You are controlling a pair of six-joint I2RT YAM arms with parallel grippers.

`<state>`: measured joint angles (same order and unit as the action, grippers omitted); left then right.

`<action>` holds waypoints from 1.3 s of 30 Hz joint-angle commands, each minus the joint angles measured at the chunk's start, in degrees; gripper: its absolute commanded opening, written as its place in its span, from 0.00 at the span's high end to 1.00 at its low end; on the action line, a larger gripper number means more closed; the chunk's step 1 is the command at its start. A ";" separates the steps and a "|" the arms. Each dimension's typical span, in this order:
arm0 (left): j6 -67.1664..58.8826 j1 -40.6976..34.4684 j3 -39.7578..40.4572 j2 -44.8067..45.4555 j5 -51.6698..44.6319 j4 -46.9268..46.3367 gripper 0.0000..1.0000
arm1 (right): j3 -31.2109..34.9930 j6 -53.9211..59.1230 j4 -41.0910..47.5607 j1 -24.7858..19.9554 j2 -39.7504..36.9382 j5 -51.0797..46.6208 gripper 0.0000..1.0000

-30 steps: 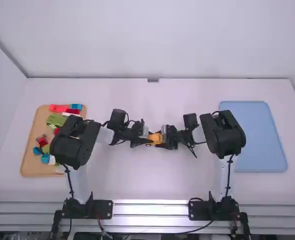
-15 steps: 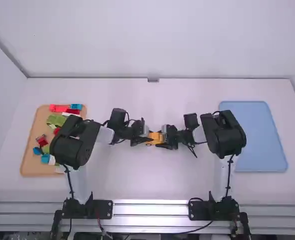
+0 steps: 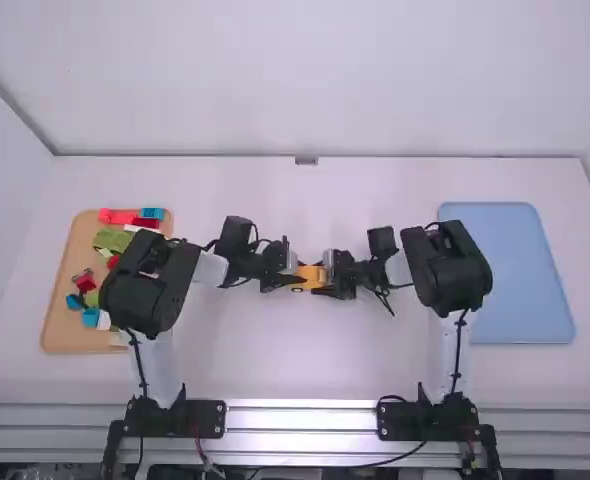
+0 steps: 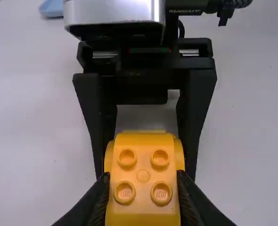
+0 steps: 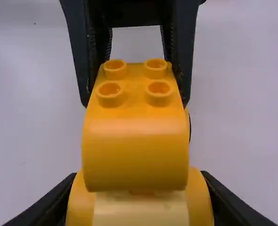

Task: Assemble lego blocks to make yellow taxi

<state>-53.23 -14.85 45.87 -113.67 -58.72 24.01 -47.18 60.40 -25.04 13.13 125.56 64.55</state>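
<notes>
Near the table's middle, my left gripper point(image 3: 293, 278) and my right gripper point(image 3: 329, 280) face each other with a yellow block assembly point(image 3: 312, 275) between them. In the left wrist view, my left gripper point(image 4: 143, 184) is shut on a rounded yellow block point(image 4: 143, 197) with four studs on top. In the right wrist view, my right gripper point(image 5: 138, 184) is shut on a wider yellow base point(image 5: 200, 200) with a pale part at its end. The rounded block point(image 5: 135, 153) rests on that base; whether it is fully pressed down, I cannot tell.
At the left, partly behind the left arm, a tan tray point(image 3: 59, 310) holds red, blue, green and white blocks. A blue tray point(image 3: 520, 275) lies at the right, its left part behind the right arm.
</notes>
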 commanded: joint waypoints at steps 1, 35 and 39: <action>-0.52 -1.70 -0.37 -1.66 5.14 -1.11 0.98 | -0.04 0.48 0.00 0.11 0.92 2.71 0.59; 1.49 -4.98 -2.29 -2.60 16.17 -7.74 0.98 | -0.04 1.18 0.24 0.11 0.90 2.71 0.59; 1.55 -4.98 -3.13 -2.60 16.15 -5.40 0.98 | -0.04 1.18 0.24 0.11 0.90 2.58 0.59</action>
<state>-51.88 -17.91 46.37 -111.94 -51.55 20.73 -47.11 61.84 -24.47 12.47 125.58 65.25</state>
